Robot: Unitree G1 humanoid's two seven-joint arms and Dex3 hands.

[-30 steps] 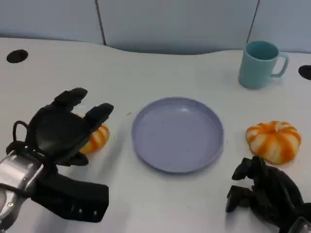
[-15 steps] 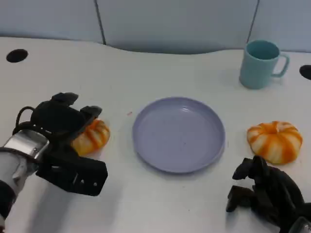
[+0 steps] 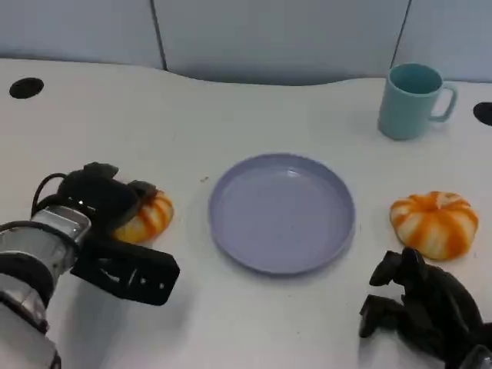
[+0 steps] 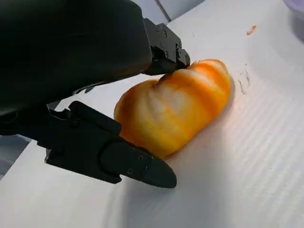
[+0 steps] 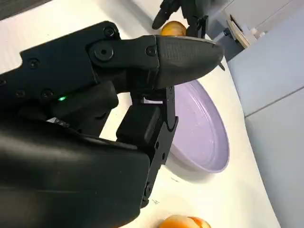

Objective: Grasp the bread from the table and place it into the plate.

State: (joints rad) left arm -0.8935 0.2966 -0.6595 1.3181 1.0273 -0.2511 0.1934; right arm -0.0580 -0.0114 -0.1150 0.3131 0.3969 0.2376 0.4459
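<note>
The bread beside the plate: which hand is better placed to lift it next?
Left. The left hand already lies over the bread, fingers around it. The right hand rests apart, beyond the plate.

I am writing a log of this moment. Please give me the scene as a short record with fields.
left hand: wrapped over the left bread, fingers on both sides in the left wrist view; bread on the table
right hand: resting near the table's front edge, fingers curled, holding nothing
right bread: on the table, right of the plate
plate: purple, centre, nothing on it
mug: teal, upright, far right
</note>
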